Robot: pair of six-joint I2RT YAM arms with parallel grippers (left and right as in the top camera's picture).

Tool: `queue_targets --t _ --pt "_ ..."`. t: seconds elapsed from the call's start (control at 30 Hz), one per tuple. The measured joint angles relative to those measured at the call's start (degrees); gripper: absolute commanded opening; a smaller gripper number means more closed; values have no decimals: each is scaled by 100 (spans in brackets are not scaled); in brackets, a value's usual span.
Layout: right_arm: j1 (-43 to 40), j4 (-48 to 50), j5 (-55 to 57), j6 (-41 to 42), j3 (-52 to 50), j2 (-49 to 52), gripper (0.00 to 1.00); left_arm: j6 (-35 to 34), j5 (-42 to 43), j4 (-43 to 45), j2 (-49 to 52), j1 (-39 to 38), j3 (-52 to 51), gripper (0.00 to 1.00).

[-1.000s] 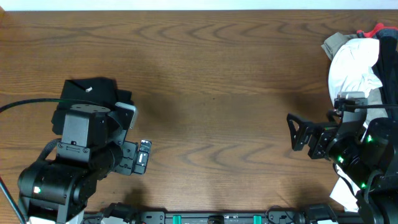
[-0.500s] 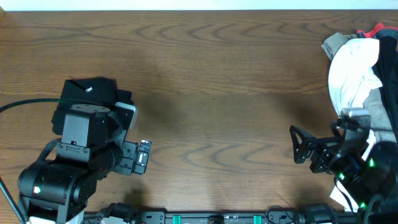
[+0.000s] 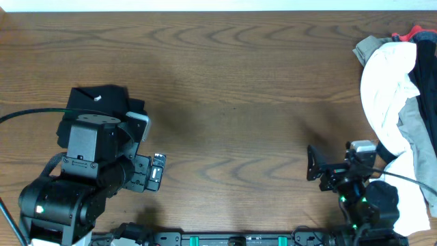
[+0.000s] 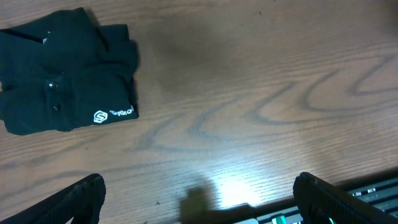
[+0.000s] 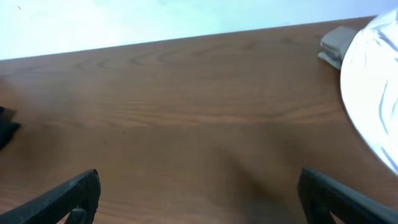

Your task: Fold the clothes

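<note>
Looking down on the worktop [image 3: 225, 82], we are seeing the black shirt [image 3: 102, 101] lying as a compact folded bundle, with one side hidden under the left arm [image 3: 82, 184]. From the left wrist, we are finding its small white round logo [image 4: 99, 116] and white lettering [image 4: 123, 113] facing up along one edge of the bundle. The left hand [image 4: 196, 183] is hanging near the shirt but apart from it, its fingers [image 4: 84, 196] spread wide and holding nothing. The right hand [image 3: 313, 164] is sitting well apart from the shirt, far across the worktop. Its fingers [image 5: 74, 196] are likewise standing wide apart and gripping nothing. Farther from the shirt than the right hand, we are noting a loose pile of white cloth [image 3: 389, 82] and grey cloth [image 3: 369, 46] lying at the worktop's edge.
</note>
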Motion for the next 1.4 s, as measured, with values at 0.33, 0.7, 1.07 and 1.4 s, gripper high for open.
queue_targets --t 0.33,0.7,1.07,1.4 --pt "-70 330 26 201 -1088 -826 99 0 0 4 2 0 2 98" --pt "-70 437 24 238 -1093 -835 99 0 0 0 0 0 2 98" --pt "-70 439 24 238 -1093 -835 99 0 0 0 0 0 2 98" --pt "-70 439 24 238 -1093 -835 99 2 -24 4 -13 -17 2 98"
